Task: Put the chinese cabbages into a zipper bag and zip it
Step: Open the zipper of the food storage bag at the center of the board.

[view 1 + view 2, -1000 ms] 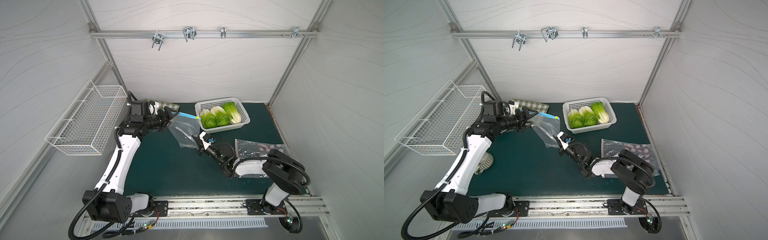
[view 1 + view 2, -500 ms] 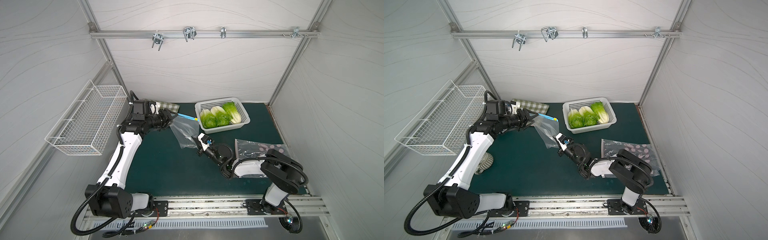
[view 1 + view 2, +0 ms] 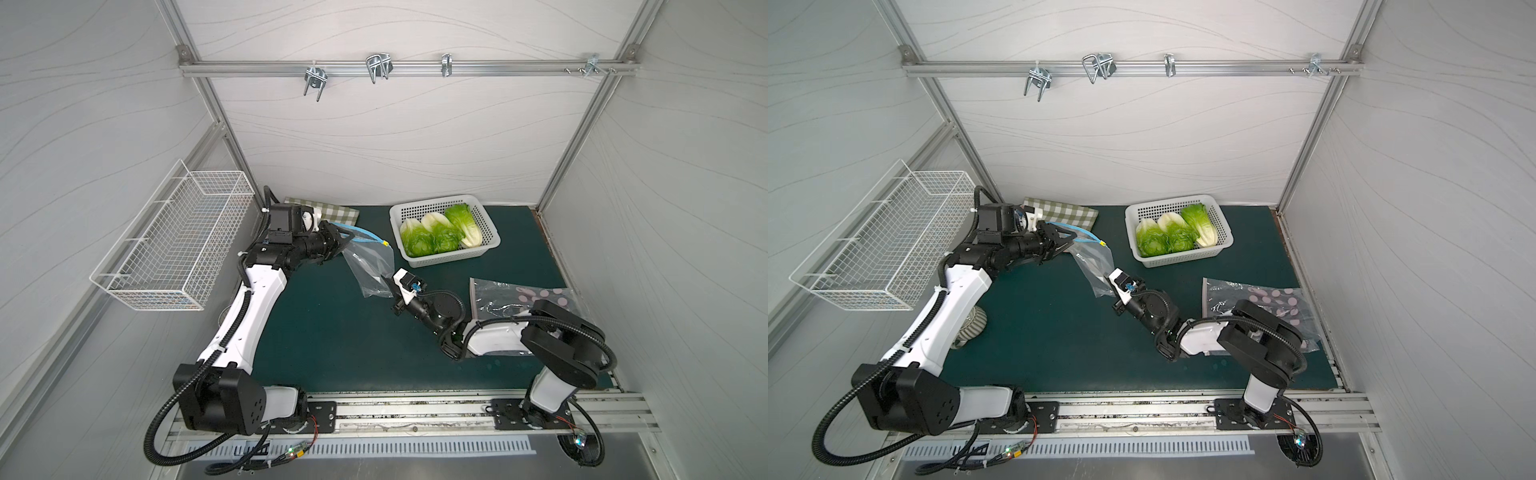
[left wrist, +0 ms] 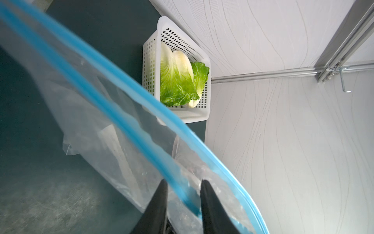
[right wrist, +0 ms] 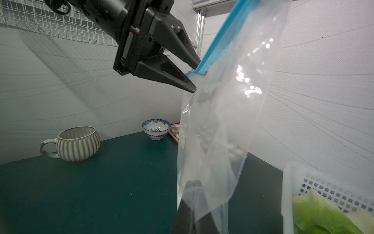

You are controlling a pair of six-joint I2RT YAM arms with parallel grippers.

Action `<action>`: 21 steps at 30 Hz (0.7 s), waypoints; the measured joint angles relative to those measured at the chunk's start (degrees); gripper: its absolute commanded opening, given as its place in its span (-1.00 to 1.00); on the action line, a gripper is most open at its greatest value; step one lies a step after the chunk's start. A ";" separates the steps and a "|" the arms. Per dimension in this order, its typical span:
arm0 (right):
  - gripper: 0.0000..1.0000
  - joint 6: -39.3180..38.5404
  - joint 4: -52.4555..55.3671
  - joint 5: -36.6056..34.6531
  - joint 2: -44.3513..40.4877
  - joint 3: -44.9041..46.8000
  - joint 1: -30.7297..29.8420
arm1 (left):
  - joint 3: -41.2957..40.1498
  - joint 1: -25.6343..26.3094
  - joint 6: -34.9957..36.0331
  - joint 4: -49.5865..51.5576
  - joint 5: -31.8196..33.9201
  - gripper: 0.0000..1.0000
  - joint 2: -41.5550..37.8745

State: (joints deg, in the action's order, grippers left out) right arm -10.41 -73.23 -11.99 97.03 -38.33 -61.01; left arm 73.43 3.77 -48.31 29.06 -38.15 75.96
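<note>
While the mat [image 3: 332,340] carries everything, nothing is bagged yet. The basket [image 3: 451,257] at its far side holds all three cabbages [image 3: 436,237]. The bag [image 3: 370,266] hangs empty just beside the basket, stretched between the arms. The left gripper [image 3: 348,243] has its jaws slightly apart astride the blue zip rim [image 4: 125,113]. The right gripper [image 3: 387,286] has its jaws pressed together, pinching the bag's bottom edge. By my judgement, loading and zipping all remain.

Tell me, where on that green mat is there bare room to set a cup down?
The widest bare stretch of mat lies near the front, between the left arm and right arm. A smaller strip runs between the white basket and the spotted bag. The left is crowded: checked cloth, zipper bag, mug.
</note>
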 measured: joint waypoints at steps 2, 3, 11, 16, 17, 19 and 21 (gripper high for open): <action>-0.91 0.00 0.04 -0.26 0.00 0.17 -0.26 | -0.07 0.00 -0.33 -0.61 0.02 -0.68 0.00; -0.87 0.02 0.11 -0.46 0.00 0.26 -0.39 | -0.11 0.00 -0.52 -0.94 0.04 -0.78 0.00; -0.14 2.16 5.31 -1.29 -2.29 0.50 -1.11 | -0.48 -0.57 -0.48 -1.95 2.36 -1.00 -0.24; 0.08 9.22 24.52 -1.62 -13.05 -1.77 -0.37 | 2.03 -0.87 6.01 2.86 8.28 -1.00 -1.66; 0.10 11.19 28.68 -1.14 -14.91 -2.89 0.09 | 2.91 -0.90 7.45 4.13 9.46 -1.00 -2.01; 0.14 16.65 38.86 0.66 -18.67 -6.25 2.38 | 5.11 -0.90 10.97 6.97 12.09 -1.00 -2.84; 0.17 21.73 48.28 3.08 -21.03 -9.88 6.01 | 6.99 -0.94 13.92 9.27 13.88 -1.00 -3.50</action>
State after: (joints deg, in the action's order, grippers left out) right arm 11.31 -24.95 -8.91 76.01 -48.21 -55.00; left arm 80.42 2.83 -34.39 38.33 -24.27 72.47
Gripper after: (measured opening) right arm 0.574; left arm 0.051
